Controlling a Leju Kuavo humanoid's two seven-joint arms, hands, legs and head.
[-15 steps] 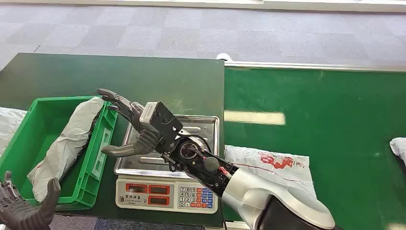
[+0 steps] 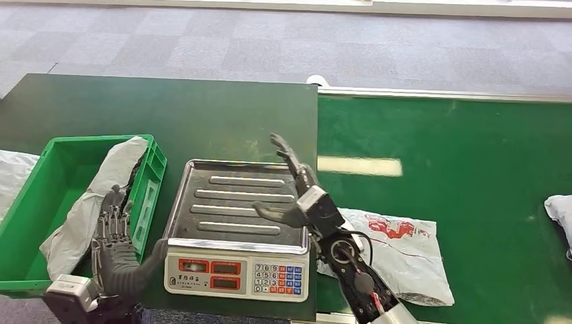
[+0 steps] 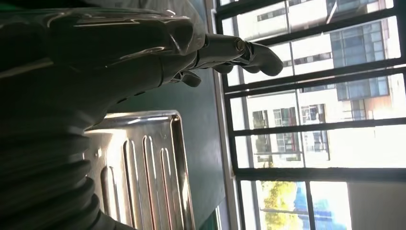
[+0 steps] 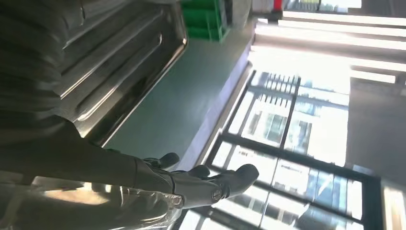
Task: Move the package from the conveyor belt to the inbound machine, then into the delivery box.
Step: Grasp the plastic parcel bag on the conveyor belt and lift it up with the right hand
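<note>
A grey package (image 2: 94, 202) lies inside the green delivery crate (image 2: 40, 145) at the left. The scale's steel tray (image 2: 229, 202) is bare. My right hand (image 2: 293, 192) hovers open over the tray's right edge, fingers spread and pointing away from me, holding nothing. My left hand (image 2: 116, 246) is raised open between the crate's right wall and the scale's front left corner. A white package with red print (image 2: 398, 243) lies on the green conveyor belt (image 2: 459, 155) just right of the scale. The left wrist view shows my left hand (image 3: 143, 52) beside the tray (image 3: 143, 163). In the right wrist view my empty right hand (image 4: 119, 177) is beside the tray (image 4: 119, 62).
The scale's keypad and displays (image 2: 236, 266) face me at the table's front edge. Another white package (image 2: 560, 209) pokes in at the belt's far right. A pale bag (image 2: 13, 172) lies left of the crate. Dark green tabletop (image 2: 168, 108) stretches behind the scale.
My right hand has drawn back from the crate's side of the scale to the tray's right edge. My left hand has moved from the lower left corner to beside the crate.
</note>
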